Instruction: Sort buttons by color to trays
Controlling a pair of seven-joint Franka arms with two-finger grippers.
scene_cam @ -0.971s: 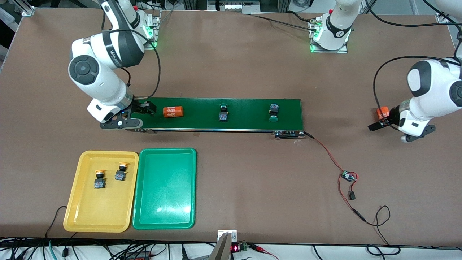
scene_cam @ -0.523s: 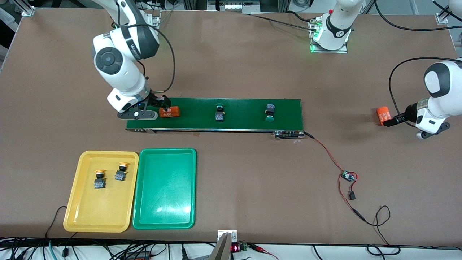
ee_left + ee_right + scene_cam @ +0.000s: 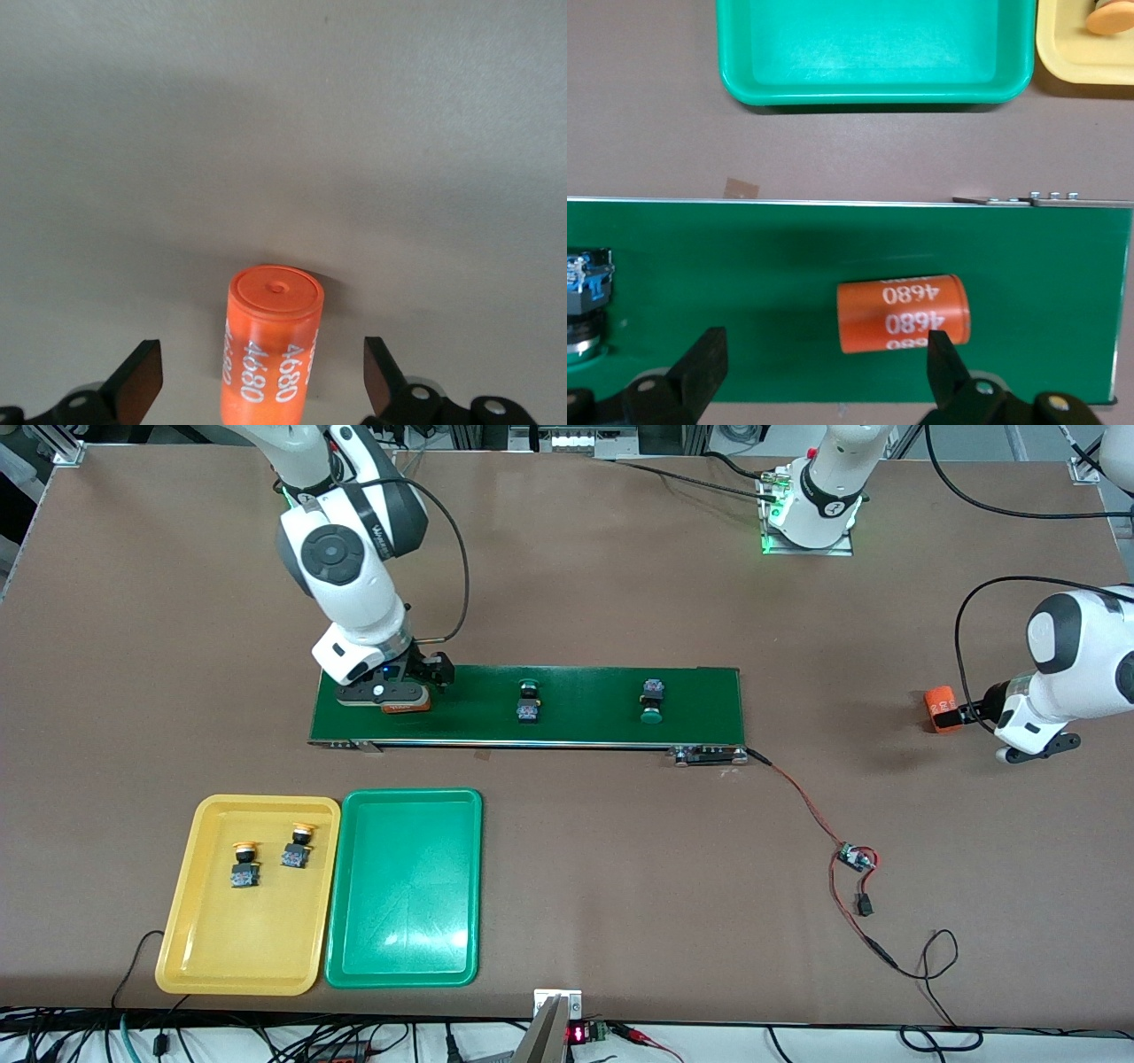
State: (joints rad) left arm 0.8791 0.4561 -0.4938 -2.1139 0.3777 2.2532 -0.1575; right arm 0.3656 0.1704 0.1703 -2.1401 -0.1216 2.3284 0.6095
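Observation:
Two yellow-capped buttons (image 3: 244, 864) (image 3: 299, 846) lie in the yellow tray (image 3: 239, 943). The green tray (image 3: 403, 886) beside it holds nothing. Two green-capped buttons (image 3: 529, 700) (image 3: 652, 701) lie on the dark-green conveyor belt (image 3: 585, 691). My right gripper (image 3: 416, 689) hangs open over the belt's end nearest the right arm, above an orange numbered cylinder (image 3: 904, 314) that lies close to one fingertip (image 3: 939, 354). In the right wrist view, one green button (image 3: 585, 301) shows at the edge. My left gripper (image 3: 961, 713) is open, low at the table, astride a second orange cylinder (image 3: 270, 345).
A small circuit board (image 3: 856, 857) on red wires lies on the table between the belt and the front camera, toward the left arm's end. Cables run along the table edge nearest the front camera. The trays sit side by side between belt and camera.
My right arm swung along the belt and now hangs over the orange cylinder. The belt's items drifted toward the right arm's end. The left arm pulled back, then settled by its cylinder.

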